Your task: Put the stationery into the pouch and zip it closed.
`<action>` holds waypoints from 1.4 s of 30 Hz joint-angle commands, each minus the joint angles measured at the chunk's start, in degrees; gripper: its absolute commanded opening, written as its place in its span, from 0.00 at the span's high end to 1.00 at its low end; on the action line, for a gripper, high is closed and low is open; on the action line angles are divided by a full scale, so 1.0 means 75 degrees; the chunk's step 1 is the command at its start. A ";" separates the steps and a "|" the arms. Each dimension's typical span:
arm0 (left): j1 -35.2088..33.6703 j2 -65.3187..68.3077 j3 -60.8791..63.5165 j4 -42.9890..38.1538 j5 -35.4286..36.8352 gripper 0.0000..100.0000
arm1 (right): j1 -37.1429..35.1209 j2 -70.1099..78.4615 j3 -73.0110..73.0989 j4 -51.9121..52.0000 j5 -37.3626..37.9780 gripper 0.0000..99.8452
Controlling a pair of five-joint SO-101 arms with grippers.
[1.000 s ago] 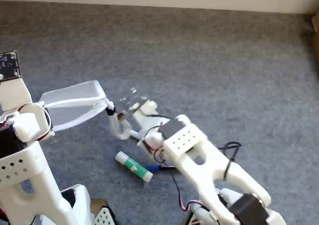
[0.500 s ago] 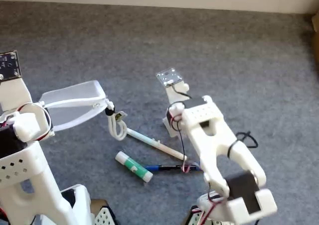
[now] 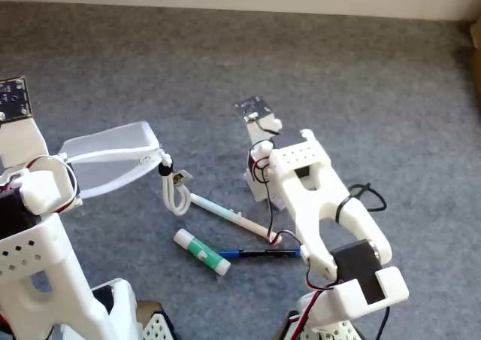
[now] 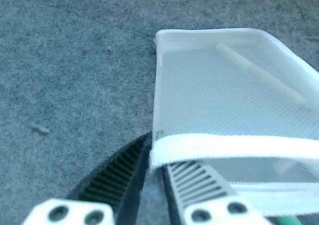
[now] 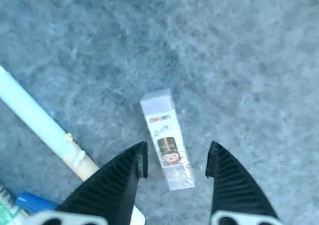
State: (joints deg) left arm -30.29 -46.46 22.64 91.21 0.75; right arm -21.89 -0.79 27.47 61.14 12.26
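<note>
My left gripper (image 4: 154,150) is shut on one edge of the translucent white mesh pouch (image 4: 234,100), which it holds up off the carpet at the left (image 3: 113,159). The pouch's zip pull with its white loop (image 3: 176,193) hangs at the pouch's right tip. My right gripper (image 5: 177,160) points down, open, with its fingers on either side of a small boxed eraser (image 5: 167,140) on the carpet. A pale blue pen (image 3: 229,214) lies between pouch and right arm. A green and white glue stick (image 3: 201,251) and a dark blue pen (image 3: 259,254) lie nearer the front.
Everything rests on grey carpet (image 3: 338,77), with open floor behind and to the right. The right arm's cables (image 3: 361,201) hang beside it. The left arm's base (image 3: 45,280) stands at the front left.
The right arm has swung from the pouch's zip end over to the right and turned downward. The pale blue pen it was covering now shows on the carpet. Left arm and pouch unchanged.
</note>
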 commanded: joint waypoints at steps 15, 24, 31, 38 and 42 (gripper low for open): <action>-0.0088 0.0006 0.0275 -0.0281 0.0035 0.99 | -0.0322 0.1330 -0.1495 -0.0498 0.0082 0.82; -0.0088 0.0006 0.0287 -0.0234 0.0047 0.99 | -0.0311 0.1366 -0.1483 -0.0522 0.0492 0.91; -0.0088 0.0006 0.0287 -0.0234 0.0047 0.99 | -0.0322 0.1342 -0.1307 -0.0510 0.0844 1.00; -0.0088 0.0006 0.0287 -0.0234 0.0047 0.99 | -0.0275 0.1330 -0.1284 -0.0498 0.0797 1.00; -0.0088 0.0006 0.0287 -0.0234 0.0047 0.99 | -0.0287 0.1307 -0.1330 -0.0076 0.0797 1.00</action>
State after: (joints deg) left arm -30.55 -47.25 24.84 91.03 0.75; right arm -23.56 10.37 19.74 58.15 17.80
